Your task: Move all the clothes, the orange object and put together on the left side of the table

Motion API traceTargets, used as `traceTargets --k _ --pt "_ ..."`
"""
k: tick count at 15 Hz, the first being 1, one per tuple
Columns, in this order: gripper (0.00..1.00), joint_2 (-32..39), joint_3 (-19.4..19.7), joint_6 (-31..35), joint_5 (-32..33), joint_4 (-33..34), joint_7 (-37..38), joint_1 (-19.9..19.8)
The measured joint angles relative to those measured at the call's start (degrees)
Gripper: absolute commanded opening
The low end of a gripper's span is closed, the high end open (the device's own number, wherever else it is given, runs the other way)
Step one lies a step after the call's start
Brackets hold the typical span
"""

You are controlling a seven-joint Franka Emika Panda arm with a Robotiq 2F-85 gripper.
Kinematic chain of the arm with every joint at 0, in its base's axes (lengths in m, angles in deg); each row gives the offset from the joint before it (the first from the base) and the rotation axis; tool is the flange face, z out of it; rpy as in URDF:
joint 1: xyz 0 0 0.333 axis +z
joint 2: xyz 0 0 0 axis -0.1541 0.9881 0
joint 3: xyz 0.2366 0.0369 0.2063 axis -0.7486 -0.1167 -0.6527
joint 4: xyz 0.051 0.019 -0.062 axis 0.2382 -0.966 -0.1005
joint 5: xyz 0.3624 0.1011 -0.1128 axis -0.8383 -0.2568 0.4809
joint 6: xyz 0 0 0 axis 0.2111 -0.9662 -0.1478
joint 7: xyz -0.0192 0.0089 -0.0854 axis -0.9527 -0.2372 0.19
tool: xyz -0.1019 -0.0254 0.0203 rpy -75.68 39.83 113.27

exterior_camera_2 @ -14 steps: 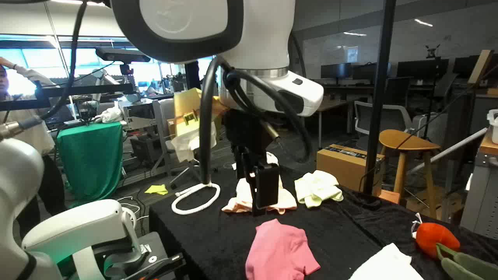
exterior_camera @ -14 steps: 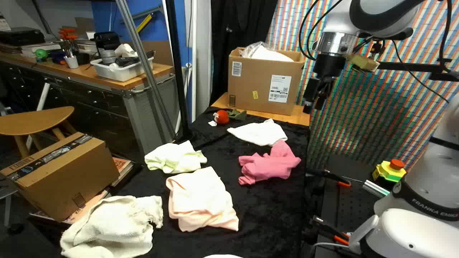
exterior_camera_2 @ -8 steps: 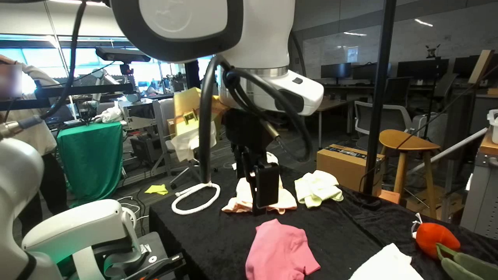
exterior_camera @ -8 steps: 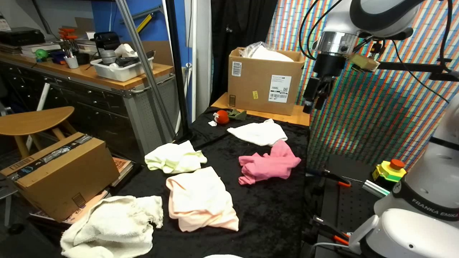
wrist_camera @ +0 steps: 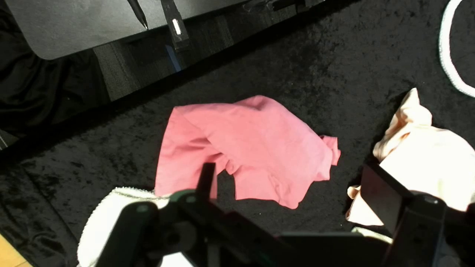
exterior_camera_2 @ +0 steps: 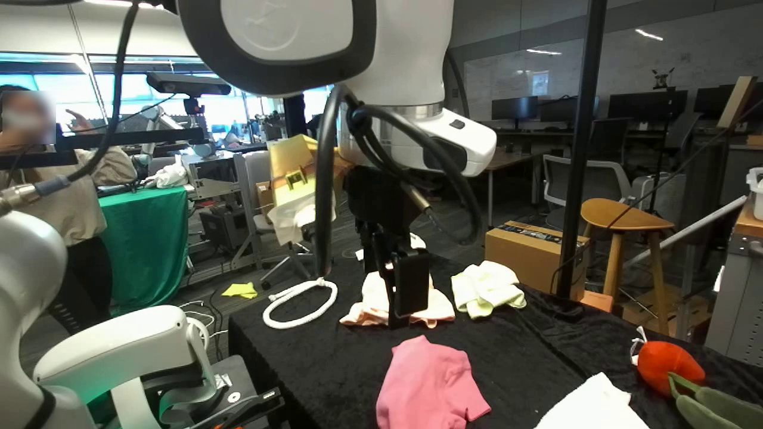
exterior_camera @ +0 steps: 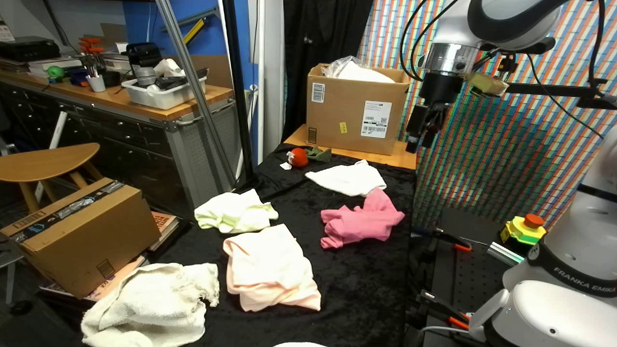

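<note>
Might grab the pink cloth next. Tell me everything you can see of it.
The pink cloth looks like thin, soft, plain fabric, possibly a garment. It lies rumpled and folded over itself on the black tablecloth, near one edge, a small tucked bit showing at one end. The opposite end appears to touch the white cloth; whether it overlaps, I can't tell. The gripper is open and clear of it.

Bluish-white windows [exterior_camera_2: 45, 76] blown out, upper left in an exterior view; right half dim; person's smeared face [exterior_camera_2: 27, 117] at left edge. Wrist view: crumpled pale-peach fabric garment [wrist_camera: 438, 159] clipped to white, right side; crumpled pink fabric garment [wrist_camera: 259, 141] mid-frame, well exposed; black two-finger gripper [wrist_camera: 289, 178] underexposed, soft, along bottom.
</note>
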Motion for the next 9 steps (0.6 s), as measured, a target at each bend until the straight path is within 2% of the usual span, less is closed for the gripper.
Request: traceTargets --k 4,9 --pt "1.0 4.4 -1.0 2.0 -0.2 4.0 0.0 0.5" --pt "1.0 17.3 -0.8 2.9 -0.2 17.5 -2.6 0.8"
